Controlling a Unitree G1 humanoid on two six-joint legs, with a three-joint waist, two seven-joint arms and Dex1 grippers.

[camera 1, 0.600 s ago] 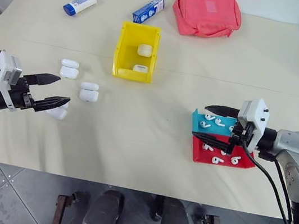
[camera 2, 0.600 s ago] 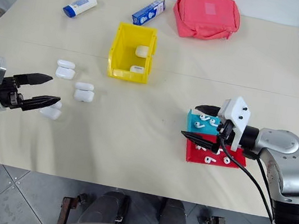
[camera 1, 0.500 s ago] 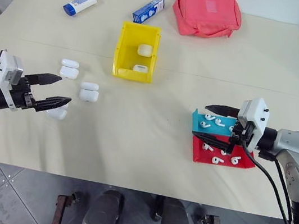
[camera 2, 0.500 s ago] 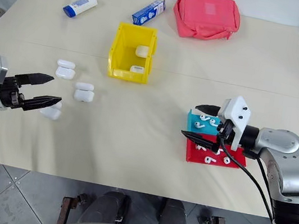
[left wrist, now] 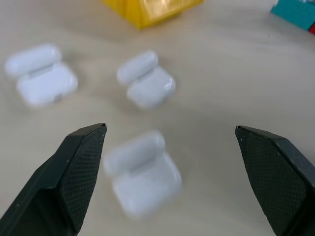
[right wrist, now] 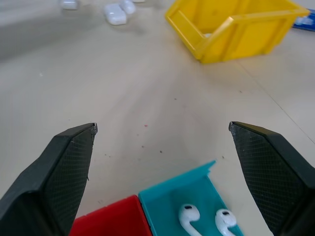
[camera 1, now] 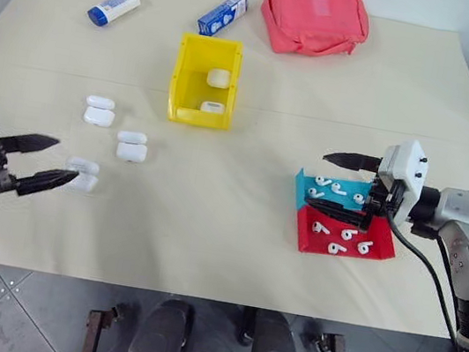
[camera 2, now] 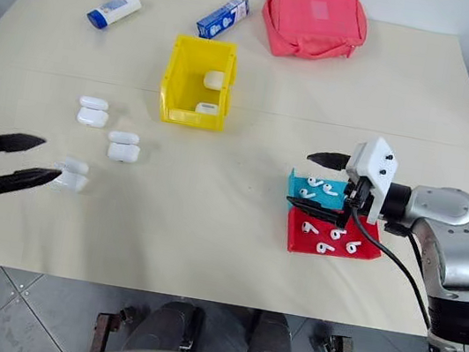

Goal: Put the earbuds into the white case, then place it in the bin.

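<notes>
Where cases (camera 1: 131, 145) cluster, open table (camera 1: 209, 226) beyond.

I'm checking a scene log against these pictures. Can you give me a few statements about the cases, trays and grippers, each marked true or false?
1. The yellow bin already holds two white cases. True.
2. The left gripper is shut on a case. False: its fingers are open and hold nothing; the nearest open case lies on the table beside it.
3. Earbuds lie in both the teal tray and the red tray. True.
4. The right gripper holds an earbud. False: it is open and empty, at the trays.
5. The pink pouch sits inside the bin. False: it lies on the table beyond it.
</notes>
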